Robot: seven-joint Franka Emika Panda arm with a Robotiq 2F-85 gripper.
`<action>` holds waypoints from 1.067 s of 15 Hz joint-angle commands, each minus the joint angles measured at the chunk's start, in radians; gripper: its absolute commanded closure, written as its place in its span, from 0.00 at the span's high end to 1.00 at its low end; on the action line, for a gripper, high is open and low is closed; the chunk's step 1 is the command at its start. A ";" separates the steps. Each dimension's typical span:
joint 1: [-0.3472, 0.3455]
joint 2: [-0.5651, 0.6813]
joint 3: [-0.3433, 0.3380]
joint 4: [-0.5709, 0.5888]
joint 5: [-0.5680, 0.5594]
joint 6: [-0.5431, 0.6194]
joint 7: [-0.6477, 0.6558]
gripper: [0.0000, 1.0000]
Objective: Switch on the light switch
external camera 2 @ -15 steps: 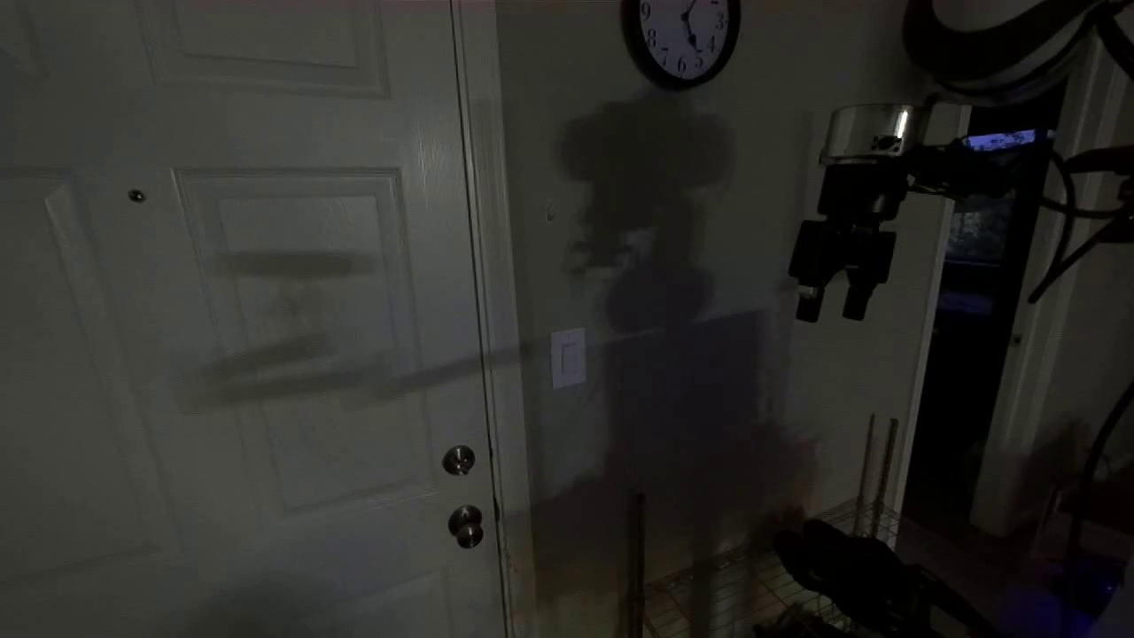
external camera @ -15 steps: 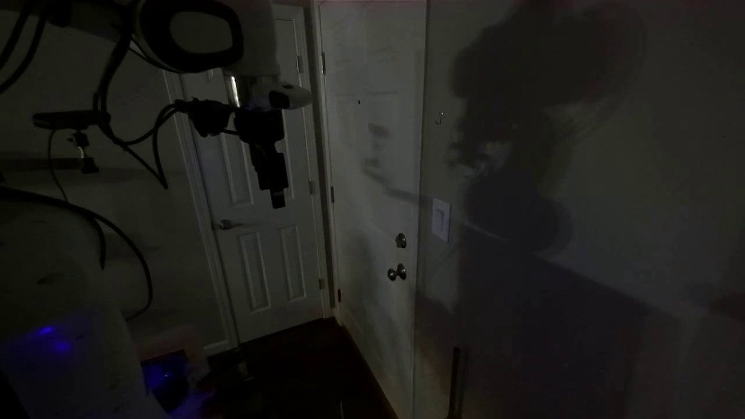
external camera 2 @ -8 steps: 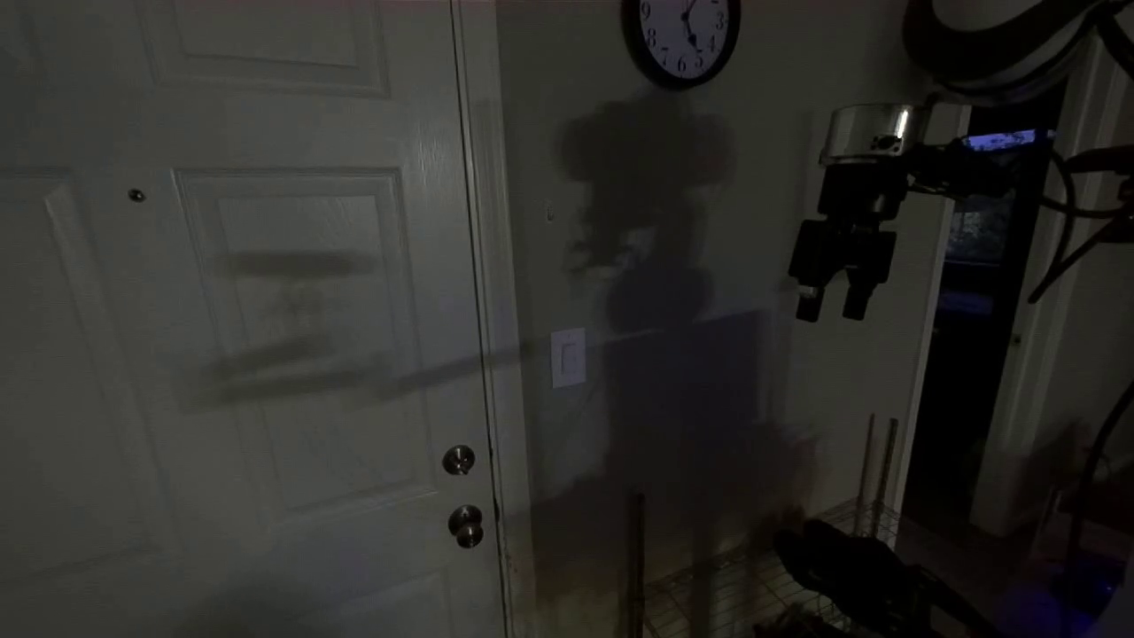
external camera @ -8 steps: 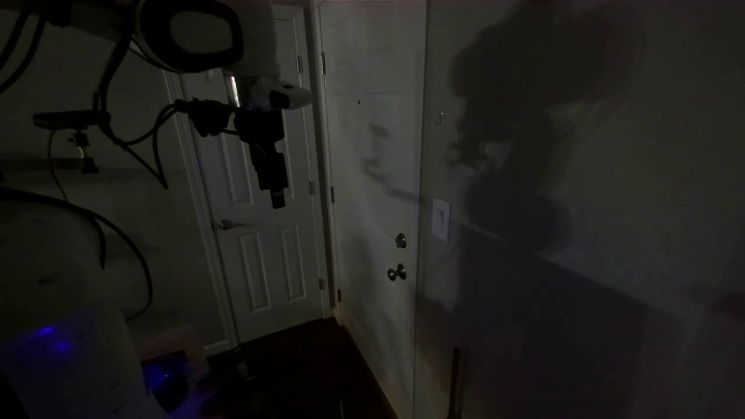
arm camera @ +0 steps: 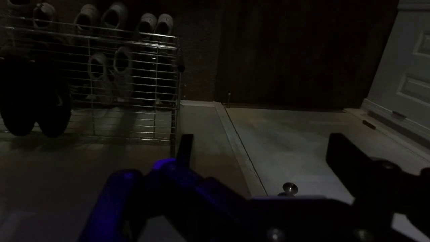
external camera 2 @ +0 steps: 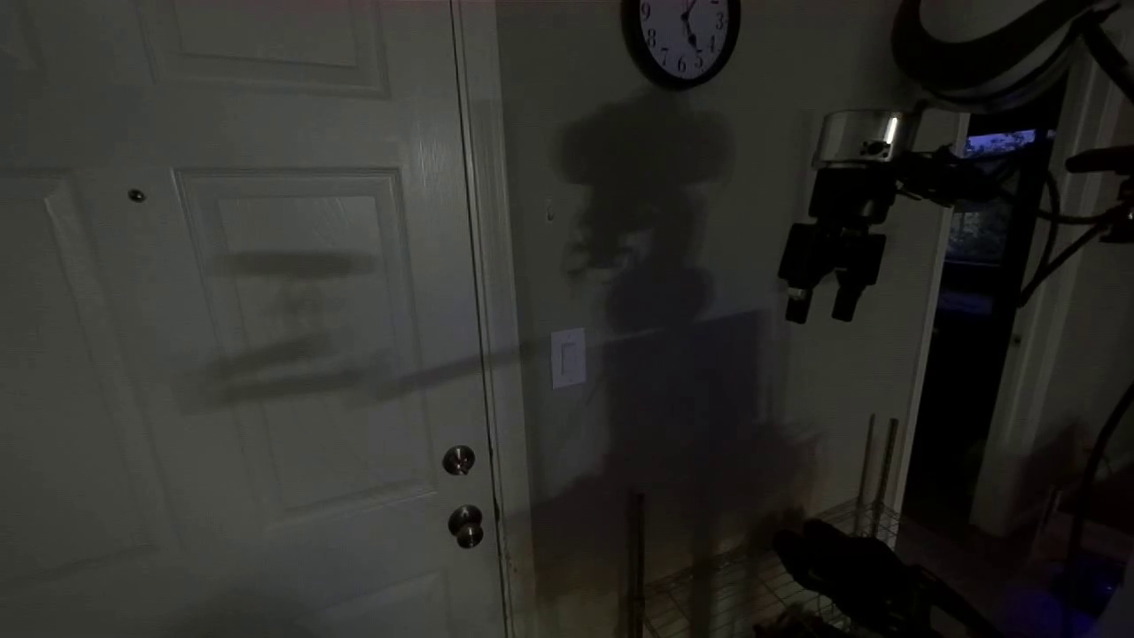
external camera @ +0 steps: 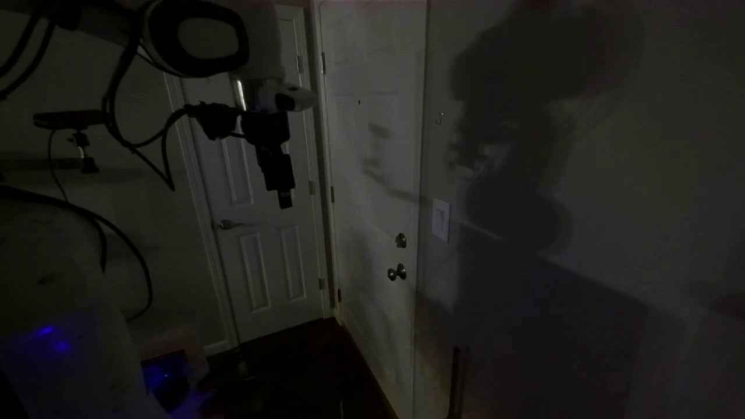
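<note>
The light switch is a small pale upright wall plate with a rocker, mounted on the wall beside the white door. It shows in both exterior views (external camera: 441, 219) (external camera 2: 568, 358). I do not see it in the wrist view. My gripper (external camera: 285, 201) points down in mid-air, apart from the wall and the switch. In an exterior view, its two fingers stand apart with nothing between them (external camera 2: 820, 310), with the switch to the left and lower. In the wrist view, the gripper (arm camera: 261, 137) is open and empty, with wall, door frame and door beyond it.
The white door (external camera 2: 301, 496) has a round lock (external camera 2: 459, 460) and knob (external camera 2: 465, 526). A small hook (external camera: 439, 119) and a clock (external camera 2: 681, 40) are on the wall. A wire rack (arm camera: 134, 101) with several shoes stands low by the wall. The room is dark.
In the last half second my gripper has shifted slightly, rightward in an exterior view and leftward in an exterior view. Before that it was still. The jaws stay open; the switch looks unchanged.
</note>
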 commanded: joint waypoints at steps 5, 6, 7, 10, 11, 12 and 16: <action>-0.015 0.242 -0.002 0.087 0.000 0.195 -0.020 1.00; -0.013 0.271 -0.004 0.103 -0.001 0.214 -0.021 1.00; -0.011 0.298 -0.006 0.118 0.001 0.228 -0.021 1.00; -0.006 0.367 -0.008 0.161 0.002 0.253 -0.022 1.00; -0.004 0.388 -0.008 0.176 0.003 0.257 -0.023 1.00; -0.002 0.409 -0.007 0.189 0.005 0.262 -0.024 1.00; 0.002 0.491 -0.001 0.238 0.004 0.283 -0.022 1.00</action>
